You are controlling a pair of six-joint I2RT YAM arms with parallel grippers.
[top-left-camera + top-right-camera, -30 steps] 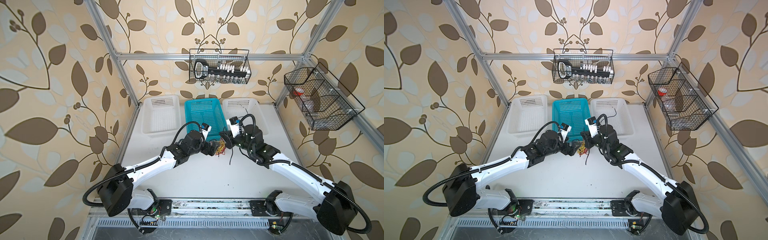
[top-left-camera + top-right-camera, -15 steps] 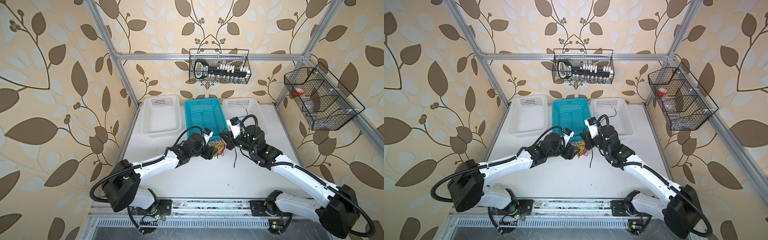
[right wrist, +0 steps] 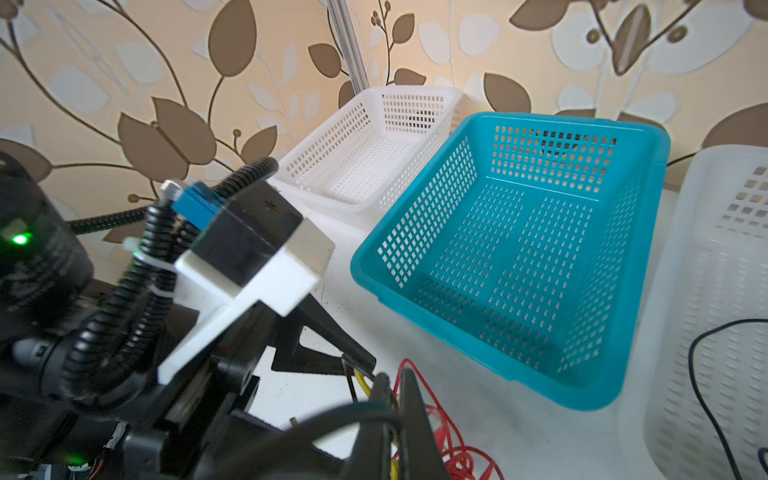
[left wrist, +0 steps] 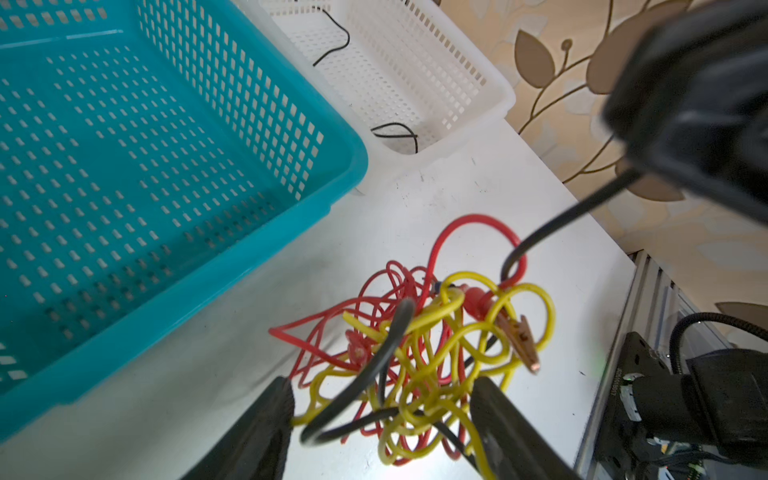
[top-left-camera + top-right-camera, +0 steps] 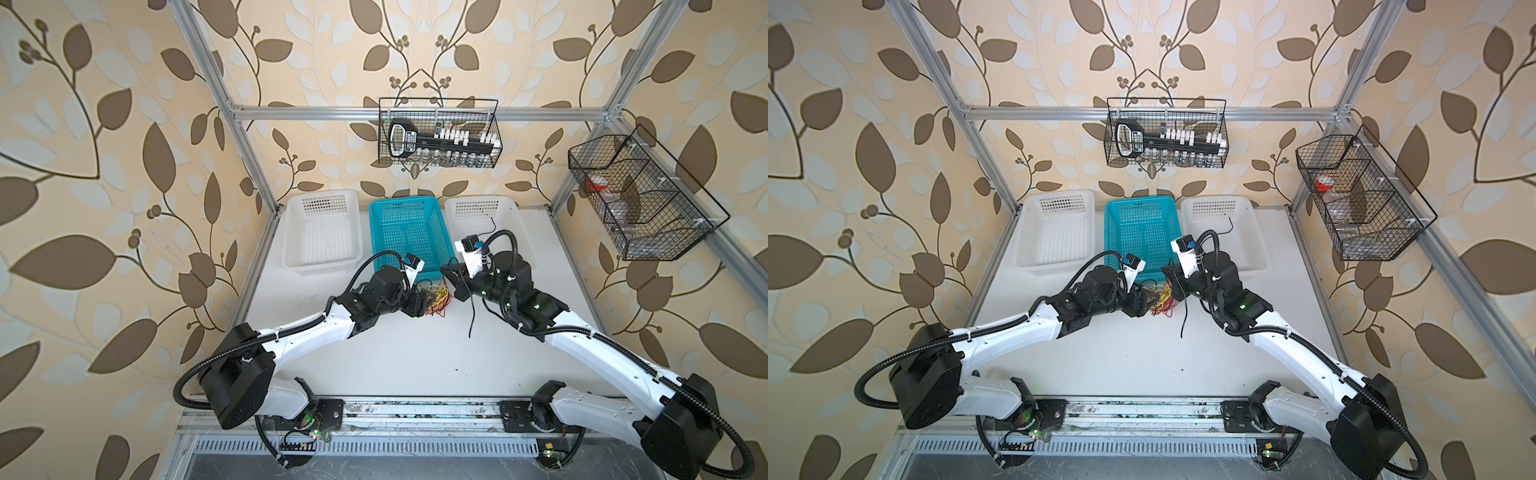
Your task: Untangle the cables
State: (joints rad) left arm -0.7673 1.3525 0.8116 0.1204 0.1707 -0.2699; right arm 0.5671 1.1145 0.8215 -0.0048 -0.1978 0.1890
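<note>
red, yellow and black cables hang in one tangle above the white table, just in front of the blue basket and between the two arms; the left gripper has its jaws wide apart yet closed in on the near part of the tangle, with wires touching both fingers; the right gripper is pinched tight on a black cable, which runs from its tip down into the red and yellow loops; in both top views a free length of that cable trails down from the gripper over the table; whether its end touches the surface i cannot tell; a copper clip with a red sleeve sticks out of the yellow loops; the white basket just beside the blue one holds a loose black wire
</note>
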